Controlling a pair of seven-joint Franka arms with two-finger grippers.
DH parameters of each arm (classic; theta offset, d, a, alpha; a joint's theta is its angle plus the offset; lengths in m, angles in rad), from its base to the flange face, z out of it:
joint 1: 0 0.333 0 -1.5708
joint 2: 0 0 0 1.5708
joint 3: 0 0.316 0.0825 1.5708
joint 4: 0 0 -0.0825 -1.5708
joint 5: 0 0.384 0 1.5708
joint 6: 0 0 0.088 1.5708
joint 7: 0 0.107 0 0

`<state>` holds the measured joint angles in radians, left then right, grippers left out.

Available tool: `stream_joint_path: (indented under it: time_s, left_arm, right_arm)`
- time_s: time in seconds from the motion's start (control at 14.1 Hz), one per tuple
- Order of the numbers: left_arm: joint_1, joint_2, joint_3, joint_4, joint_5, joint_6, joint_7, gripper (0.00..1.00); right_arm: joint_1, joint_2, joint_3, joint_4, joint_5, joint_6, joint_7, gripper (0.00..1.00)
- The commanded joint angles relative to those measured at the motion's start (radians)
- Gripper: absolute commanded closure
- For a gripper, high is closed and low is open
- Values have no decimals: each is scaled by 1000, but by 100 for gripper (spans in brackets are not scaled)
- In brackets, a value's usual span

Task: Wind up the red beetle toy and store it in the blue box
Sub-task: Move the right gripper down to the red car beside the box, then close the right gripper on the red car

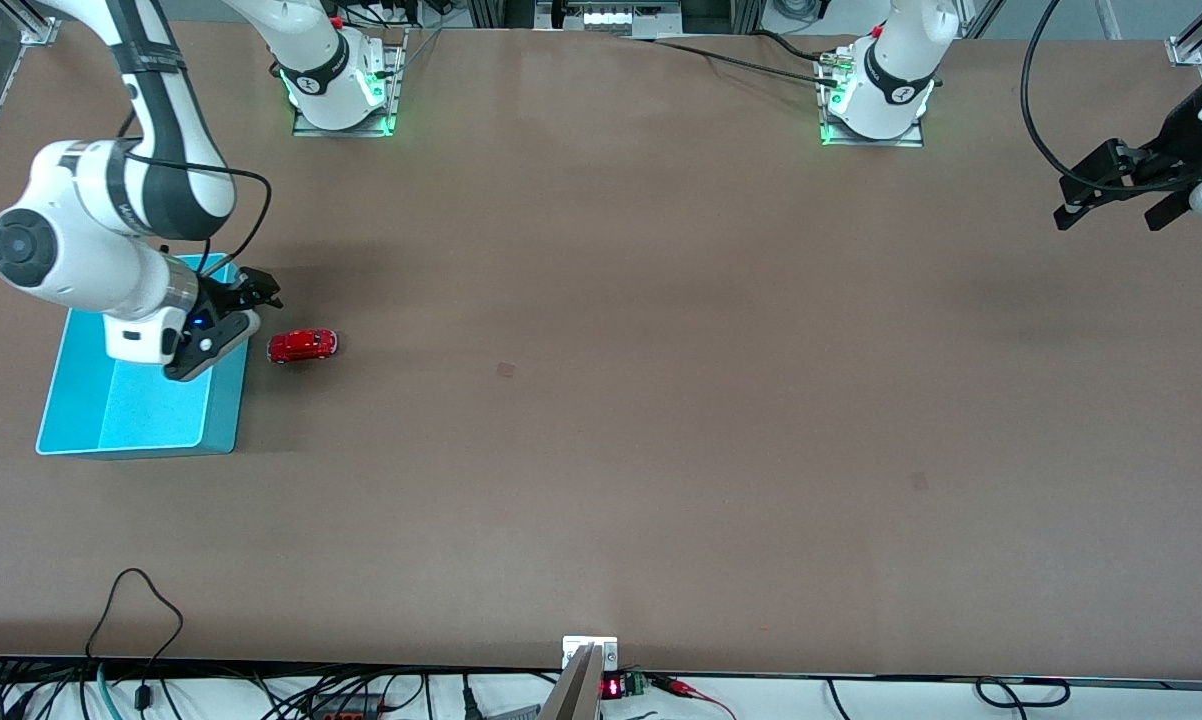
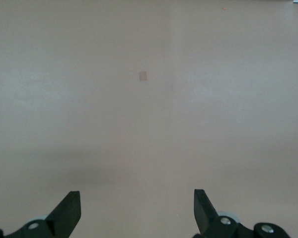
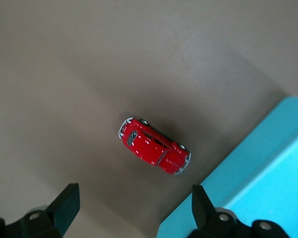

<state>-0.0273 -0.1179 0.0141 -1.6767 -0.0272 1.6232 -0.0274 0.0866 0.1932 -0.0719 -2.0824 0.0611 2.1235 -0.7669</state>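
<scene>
The red beetle toy (image 1: pixel 303 345) stood on its wheels on the brown tabletop (image 1: pixel 661 400), just beside the blue box (image 1: pixel 223 420) but apart from it, toward the right arm's end. The right end effector (image 1: pixel 223 318) hung over the box wall nearest the toy, released, with its fingers (image 3: pixel 64 206) spread wide and nothing between them (the wrist camera showed the toy (image 3: pixel 154 146) and the box corner (image 3: pixel 253 183) below). The left end effector (image 1: pixel 1121 205) waited, likewise released, over the left arm's end of the tabletop, its fingers (image 2: pixel 69 210) spread above bare surface.
</scene>
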Motion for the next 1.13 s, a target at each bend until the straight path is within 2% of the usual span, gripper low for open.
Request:
stream_joint_path:
  time_s: [0.0,0.28,0.57,0.78,1.06]
  left_arm:
    - [4,46,4,64,-13,-31,52,0]
    - [30,49,-34,87,1,-46,54,0]
    - [38,63,-39,94,3,-49,63,0]
    - [36,63,-37,94,3,-51,70,0]
    - [36,63,-37,94,3,-52,70,0]
  right_arm:
    - [-1,8,1,-60,-4,99,-203,0]
    - [-4,72,1,-62,-7,183,-539,0]
    - [-4,138,1,-65,-7,257,-760,0]
    - [-8,184,3,-90,-4,351,-818,0]
    - [-2,183,3,-128,-1,352,-824,0]
